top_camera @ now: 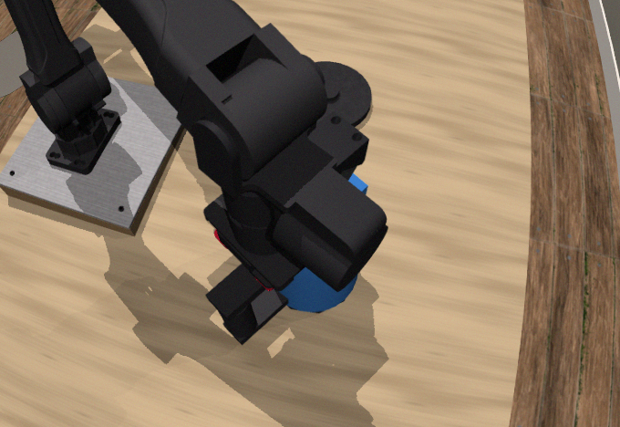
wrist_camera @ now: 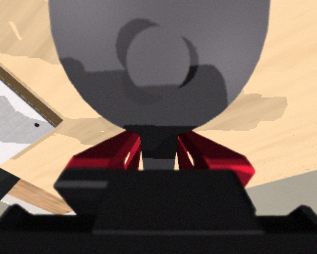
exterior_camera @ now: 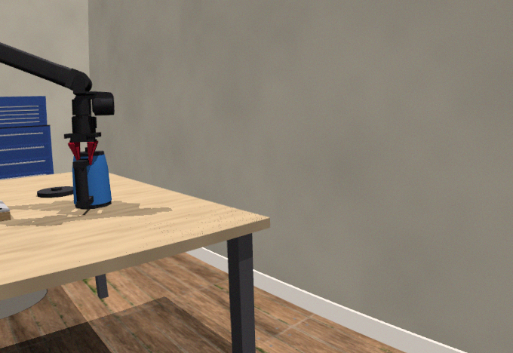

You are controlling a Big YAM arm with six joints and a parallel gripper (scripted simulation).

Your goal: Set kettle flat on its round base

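Note:
The blue kettle stands upright on the table. In the wrist view its dark lid and round knob fill the upper middle. My gripper points down and is shut on the top part of the kettle's black handle, with one red finger on each side. The arm hides most of the kettle in the top view. The black round base lies flat on the table, stud up, apart from the kettle on its spout side; the arm partly covers it in the top view.
The arm's metal mounting plate lies on the table at the left in the top view. A blue cabinet stands behind the table in the exterior view. The table's corner is to the right of the kettle there.

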